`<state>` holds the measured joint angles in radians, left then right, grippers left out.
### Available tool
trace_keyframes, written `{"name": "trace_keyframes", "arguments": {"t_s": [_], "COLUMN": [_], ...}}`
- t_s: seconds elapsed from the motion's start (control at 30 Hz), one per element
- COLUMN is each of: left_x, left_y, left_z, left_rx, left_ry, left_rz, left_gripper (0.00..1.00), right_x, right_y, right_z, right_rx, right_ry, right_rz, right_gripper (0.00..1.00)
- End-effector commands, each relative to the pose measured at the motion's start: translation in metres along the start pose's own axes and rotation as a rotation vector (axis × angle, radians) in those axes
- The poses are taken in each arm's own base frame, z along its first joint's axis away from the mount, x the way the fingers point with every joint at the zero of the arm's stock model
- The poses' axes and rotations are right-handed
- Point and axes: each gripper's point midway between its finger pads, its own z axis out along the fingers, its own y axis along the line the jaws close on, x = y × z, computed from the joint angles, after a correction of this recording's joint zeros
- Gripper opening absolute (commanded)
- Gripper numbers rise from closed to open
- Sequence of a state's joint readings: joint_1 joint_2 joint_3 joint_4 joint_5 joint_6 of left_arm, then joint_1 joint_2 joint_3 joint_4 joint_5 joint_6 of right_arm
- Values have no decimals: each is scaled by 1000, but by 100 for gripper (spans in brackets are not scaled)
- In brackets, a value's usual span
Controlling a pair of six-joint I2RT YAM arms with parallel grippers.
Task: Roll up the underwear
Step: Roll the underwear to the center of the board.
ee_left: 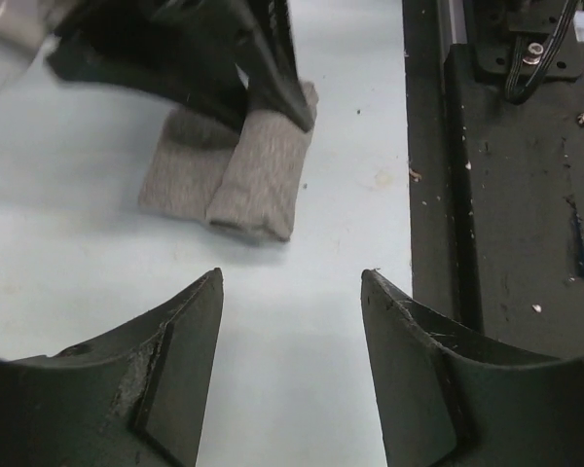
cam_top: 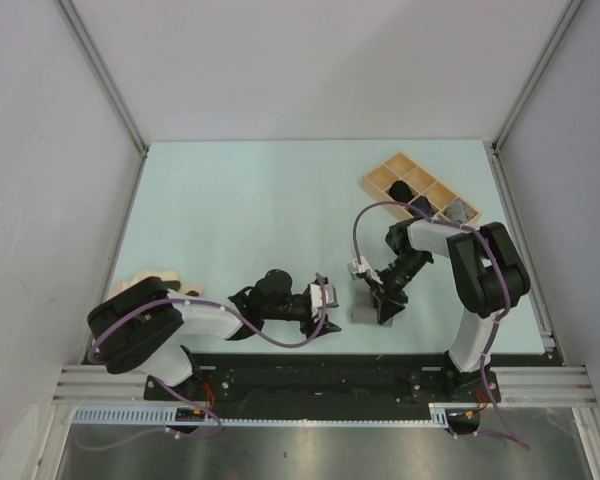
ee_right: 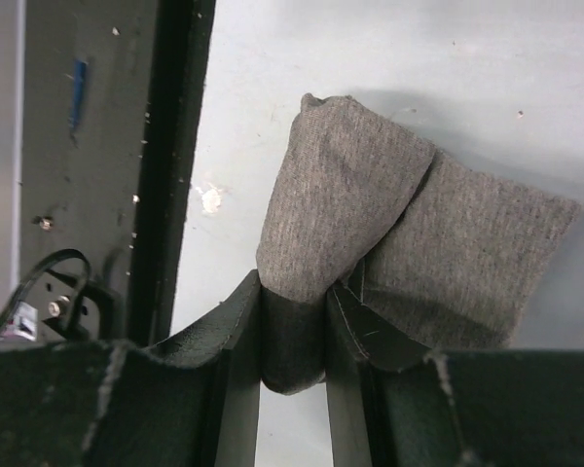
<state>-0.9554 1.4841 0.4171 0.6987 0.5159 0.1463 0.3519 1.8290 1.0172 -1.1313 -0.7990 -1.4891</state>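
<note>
Running along the table's (cam_top: 280,200) near edge, the underwear (ee_right: 341,195) lies half-rolled.

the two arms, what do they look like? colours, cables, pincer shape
Both the left arm and right arm have white links and bulky black joints, with a purple cable looping along each. The left pincer and right pincer are matte black, each with two broad tapering fingers.

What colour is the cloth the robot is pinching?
Speckled grey. The underwear shows best in the right wrist view, held by the right pincer.
</note>
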Motion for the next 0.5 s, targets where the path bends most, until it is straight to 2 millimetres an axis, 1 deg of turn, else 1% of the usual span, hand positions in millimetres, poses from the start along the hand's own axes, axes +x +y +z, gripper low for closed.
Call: {"name": "trace_keyframes", "arguments": {"t_s": [0.0, 0.07, 0.1, 0.17, 0.2, 0.23, 0.3, 0.47], "left_x": [-31, -13, -19, -11, -11, -10, -3, 10], "left_y": [14, 15, 18, 18, 16, 15, 12, 8], "left_z": [24, 33, 41, 47, 53, 56, 62, 68], "left_rx": [-50, -38, -54, -48, -36, -33, -14, -2], "left_ry": [15, 102, 114, 162, 174, 184, 220, 268], "left_rz": [273, 283, 331, 356, 382, 392, 413, 440], "left_gripper": [64, 64, 64, 64, 64, 63, 63, 63], "right_x": [1, 4, 5, 5, 6, 6, 7, 9], "right_y": [16, 17, 16, 16, 16, 14, 14, 13], "right_z": [-1, 1, 1, 1, 0, 0, -1, 0], "right_rx": [-92, -104, -105, -105, -104, -101, -98, -102], "right_ry": [-34, -35, -37, -42, -44, -47, -50, -49], "right_rz": [100, 118, 123, 129, 131, 130, 136, 143], "right_gripper": [28, 28, 28, 28, 28, 29, 29, 29]}}
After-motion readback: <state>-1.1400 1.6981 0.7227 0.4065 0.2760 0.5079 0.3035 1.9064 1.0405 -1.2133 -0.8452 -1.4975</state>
